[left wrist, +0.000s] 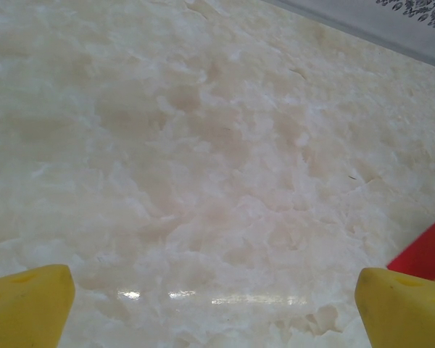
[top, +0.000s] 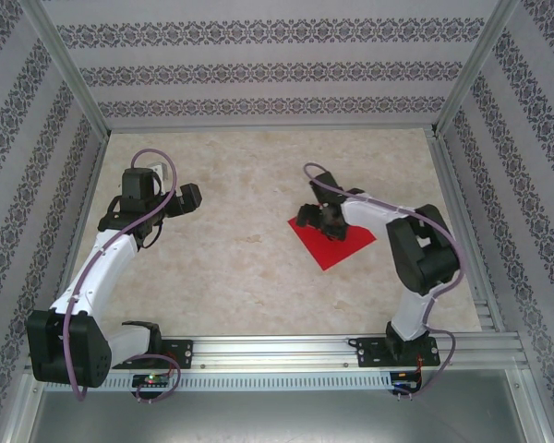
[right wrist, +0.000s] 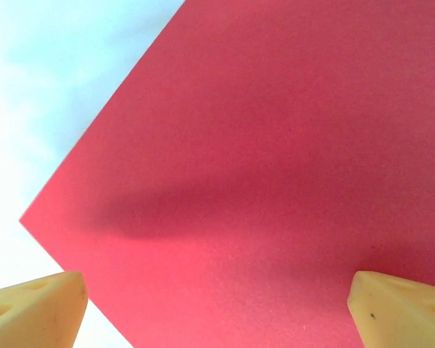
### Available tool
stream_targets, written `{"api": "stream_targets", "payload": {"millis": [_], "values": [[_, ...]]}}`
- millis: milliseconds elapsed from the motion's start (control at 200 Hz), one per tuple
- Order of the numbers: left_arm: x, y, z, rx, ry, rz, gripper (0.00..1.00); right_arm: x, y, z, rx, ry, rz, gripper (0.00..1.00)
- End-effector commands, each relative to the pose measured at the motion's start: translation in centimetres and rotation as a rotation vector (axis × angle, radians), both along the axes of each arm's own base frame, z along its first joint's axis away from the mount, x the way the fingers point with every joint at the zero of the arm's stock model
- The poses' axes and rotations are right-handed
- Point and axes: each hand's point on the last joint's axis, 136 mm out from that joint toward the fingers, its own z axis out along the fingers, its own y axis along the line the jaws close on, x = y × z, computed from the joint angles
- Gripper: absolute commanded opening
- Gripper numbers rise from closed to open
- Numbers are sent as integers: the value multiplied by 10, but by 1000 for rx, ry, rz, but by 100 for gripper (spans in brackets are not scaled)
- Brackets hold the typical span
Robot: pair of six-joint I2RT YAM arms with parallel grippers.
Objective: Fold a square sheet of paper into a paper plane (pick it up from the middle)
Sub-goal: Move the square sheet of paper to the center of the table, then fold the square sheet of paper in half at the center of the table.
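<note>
The square sheet of paper (top: pixel 334 245) is bright red and lies flat on the table, right of centre. My right gripper (top: pixel 316 218) hovers low over its far left part, jaws spread wide. In the right wrist view the red sheet (right wrist: pixel 275 167) spreads under the yellow fingertips (right wrist: pixel 36 308), which stand far apart with nothing gripped between them. My left gripper (top: pixel 186 197) hangs open over bare table at the far left, well away from the paper. A red corner of the sheet (left wrist: pixel 428 254) shows at the right edge of the left wrist view.
The marble-patterned table (top: pixel 249 268) is enclosed by patterned walls on three sides, with aluminium rails (top: pixel 277 349) along the near edge. A purple cable (top: pixel 148 157) loops over the left arm.
</note>
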Motion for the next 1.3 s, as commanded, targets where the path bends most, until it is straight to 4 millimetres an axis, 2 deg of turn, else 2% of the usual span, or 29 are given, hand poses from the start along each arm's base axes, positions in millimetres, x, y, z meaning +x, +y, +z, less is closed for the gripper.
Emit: {"api": "stream_targets", "payload": {"millis": [0, 120, 215, 335, 535, 639, 739, 949, 1294], "values": [[1, -3, 7, -10, -37, -16, 100, -28, 35, -20, -37, 98, 123, 92], [1, -4, 5, -13, -30, -16, 100, -14, 46, 10, -56, 1, 155, 92], [0, -5, 4, -20, -26, -21, 100, 3, 33, 36, -90, -90, 142, 94], [0, -8, 3, -34, -17, -33, 100, 15, 7, 43, -146, -103, 159, 94], [0, -11, 1, -42, -9, -43, 100, 7, -9, 28, -302, -7, 413, 98], [1, -15, 0, -49, -5, -60, 100, 7, -6, 26, -309, 5, 466, 98], [1, -22, 0, -61, 2, -95, 100, 10, -1, 24, -301, 23, 491, 98], [2, -27, -7, -65, 30, -113, 100, 9, 6, 2, -277, 107, 517, 98], [3, -28, -11, -61, 41, -115, 100, -8, -3, -36, -277, 225, 513, 96]]}}
